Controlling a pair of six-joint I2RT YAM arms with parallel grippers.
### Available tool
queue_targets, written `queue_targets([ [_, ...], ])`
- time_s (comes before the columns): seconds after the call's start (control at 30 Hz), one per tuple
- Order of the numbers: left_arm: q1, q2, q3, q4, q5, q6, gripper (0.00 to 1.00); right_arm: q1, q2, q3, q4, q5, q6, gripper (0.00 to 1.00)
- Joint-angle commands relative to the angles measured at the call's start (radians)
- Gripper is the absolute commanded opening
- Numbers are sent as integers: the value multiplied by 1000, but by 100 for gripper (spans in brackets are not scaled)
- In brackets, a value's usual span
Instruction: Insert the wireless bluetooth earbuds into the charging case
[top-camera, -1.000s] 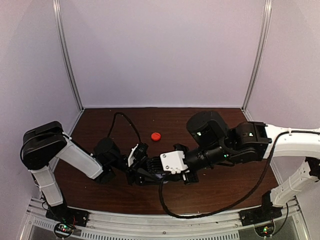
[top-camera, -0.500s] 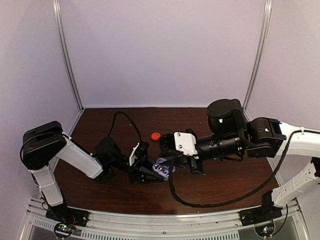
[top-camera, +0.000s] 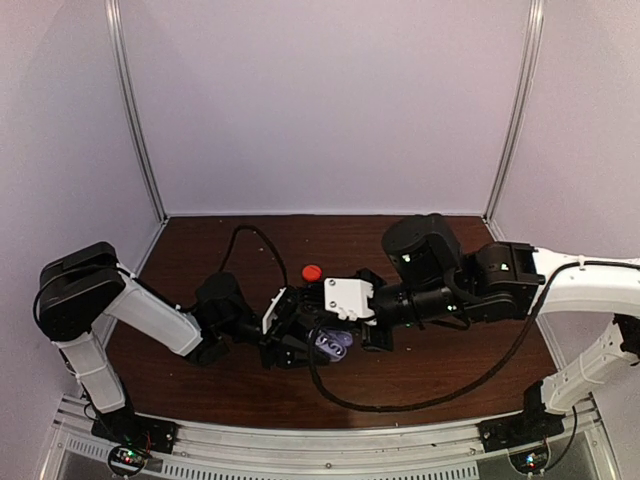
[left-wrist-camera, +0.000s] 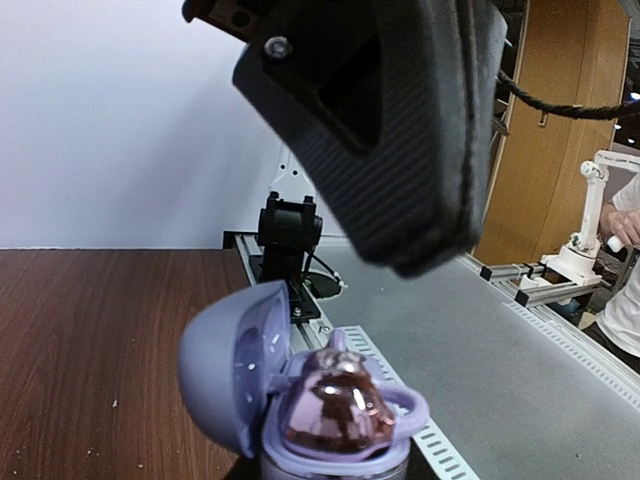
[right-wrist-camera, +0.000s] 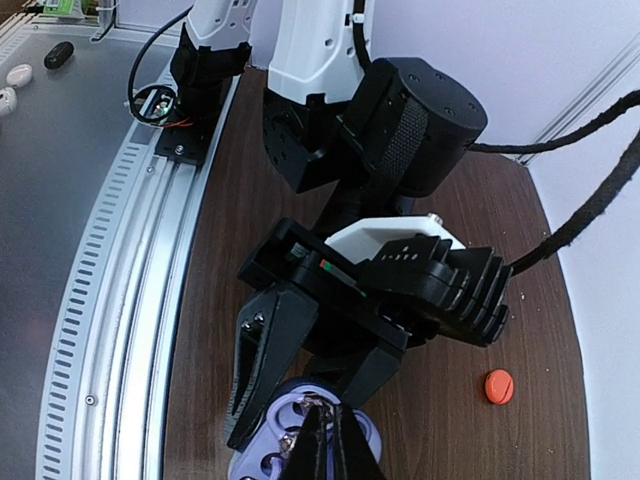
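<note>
- Dark brown wood-grain table top (top-camera: 440, 375), matte, with pale walls on three sides.
- Small round red piece (top-camera: 312, 271) lies flat on the wood, toward the back.
- Loop of black cable (top-camera: 400, 425) sags across the front part.
- Perforated silvery metal rail (top-camera: 300, 462) borders the near edge.

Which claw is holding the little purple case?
The left claw: its black fingers grip the open purple case from both sides. The right claw holds no case; it is pinched shut, with its tips right over the case.
</note>
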Motion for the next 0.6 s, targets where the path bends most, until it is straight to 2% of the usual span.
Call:
queue_targets([
  [0.0, 6, -34, 19, 5, -17, 33, 0, -6, 23, 21, 7, 42, 12, 4],
  [0.57, 6, -46, 11, 8, -20, 38, 0, -6, 87, 23, -33, 80, 17, 3],
])
